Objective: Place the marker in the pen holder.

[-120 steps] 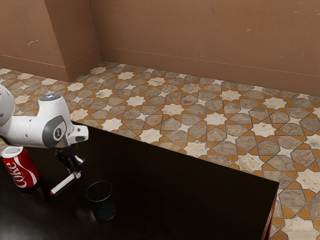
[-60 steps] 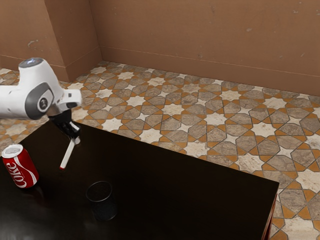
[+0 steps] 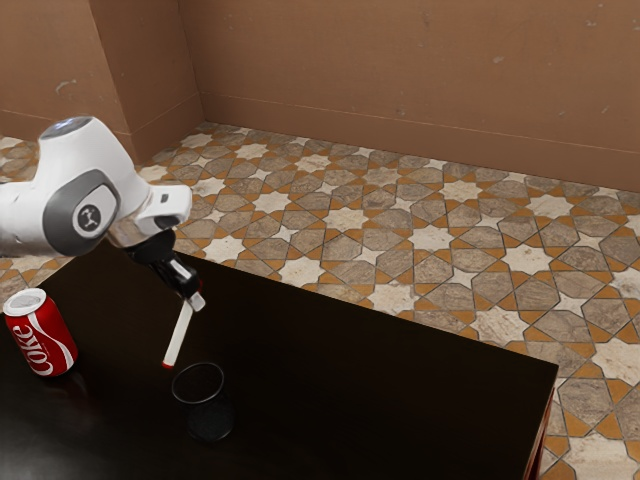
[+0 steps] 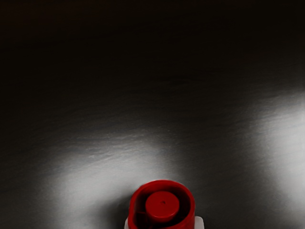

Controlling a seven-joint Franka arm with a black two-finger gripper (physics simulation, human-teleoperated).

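Observation:
In the exterior view my gripper point(image 3: 190, 296) is shut on the white marker point(image 3: 179, 335), near the marker's upper end. The marker hangs tilted above the table, its red tip low and toward the exterior view's left. Just below that tip stands the dark mesh pen holder point(image 3: 207, 408), upright with its round mouth up; the marker appears outside it. In the wrist view the marker's red end point(image 4: 162, 206) faces the camera at the lower edge, with pale fingertip parts beside it.
A red Coke can point(image 3: 41, 335) stands on the black table point(image 3: 380, 390) at the exterior view's left. The table's far edge runs behind the gripper, with the tiled floor point(image 3: 420, 240) beyond.
My gripper rose with the marker, which swung from nearly lying to steeper. Since then both have moved toward the exterior view's right and nearer the pen holder. The can and holder stayed put.

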